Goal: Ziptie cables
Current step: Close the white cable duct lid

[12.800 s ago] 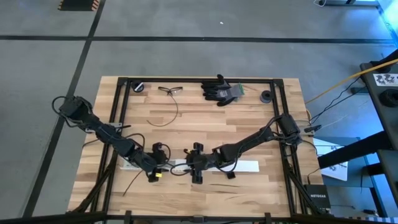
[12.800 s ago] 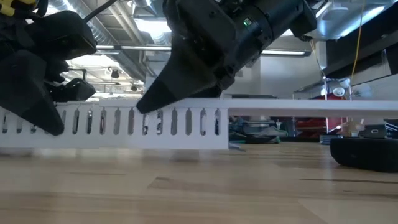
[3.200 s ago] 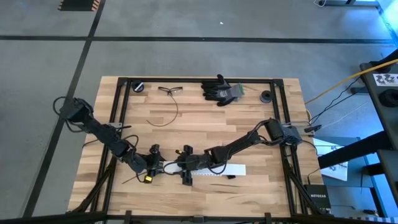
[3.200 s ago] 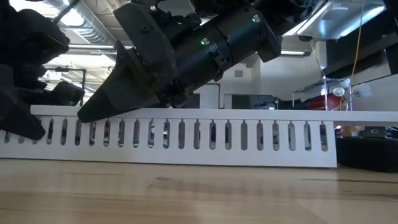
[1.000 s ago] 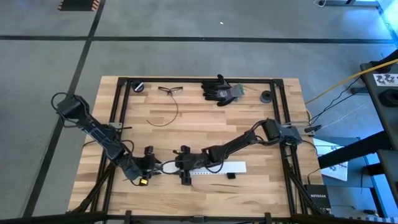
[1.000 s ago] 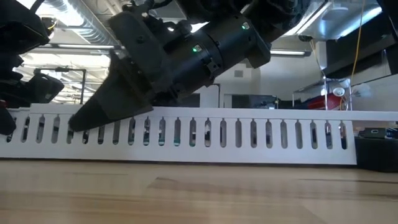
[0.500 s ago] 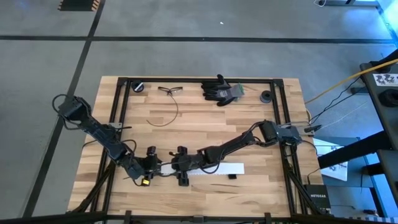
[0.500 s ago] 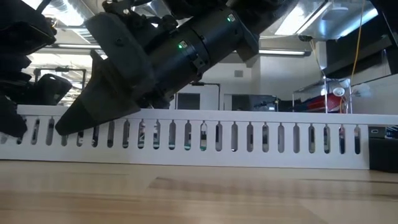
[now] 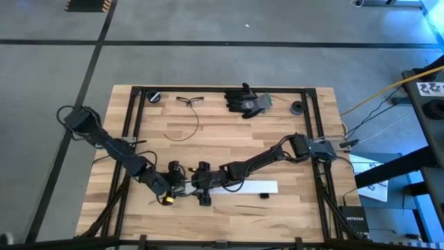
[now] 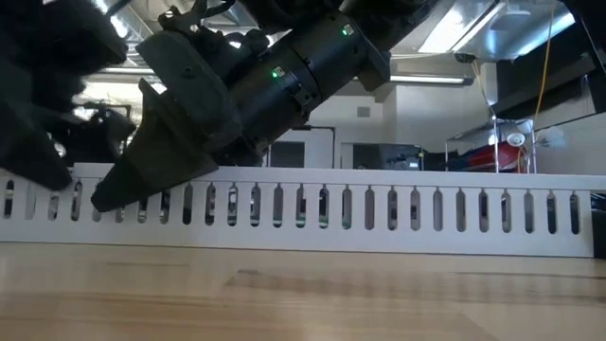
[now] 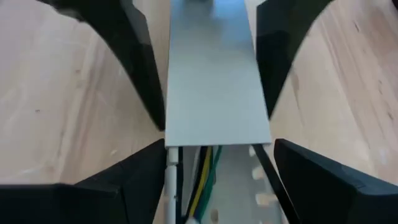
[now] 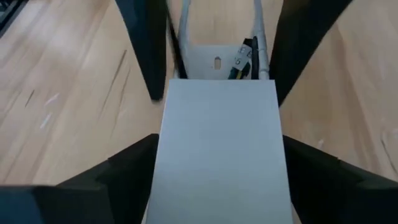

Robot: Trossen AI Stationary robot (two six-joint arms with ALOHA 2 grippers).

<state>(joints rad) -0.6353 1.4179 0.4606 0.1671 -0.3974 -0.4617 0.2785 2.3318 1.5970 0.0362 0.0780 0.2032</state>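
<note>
A long white slotted duct (image 9: pixel 239 187) lies flat on the near middle of the table, and a flat white lid (image 11: pixel 214 81) covers most of it. At its uncovered left end the cables (image 11: pixel 202 180), yellow, green and pale, lie inside the channel; the right wrist view shows them too (image 12: pixel 244 61). My left gripper (image 9: pixel 179 187) stands open at that end with one finger (image 11: pixel 134 177) on either side of the duct. My right gripper (image 9: pixel 202 186) faces it, open, astride the lid (image 12: pixel 217 124). A thin black curved ziptie (image 9: pixel 184 128) lies on the table farther back.
Black gloves (image 9: pixel 246 101), safety glasses (image 9: pixel 189 101) and two round black items (image 9: pixel 154 96) (image 9: pixel 297 107) lie along the far edge. A small black piece (image 9: pixel 263 196) sits just in front of the duct. Black frame rails (image 9: pixel 132 139) run along the table's sides.
My right gripper has moved toward the table's left edge, closer to the left gripper. The white duct has slid a little toward the table's right edge and still lies flat.
</note>
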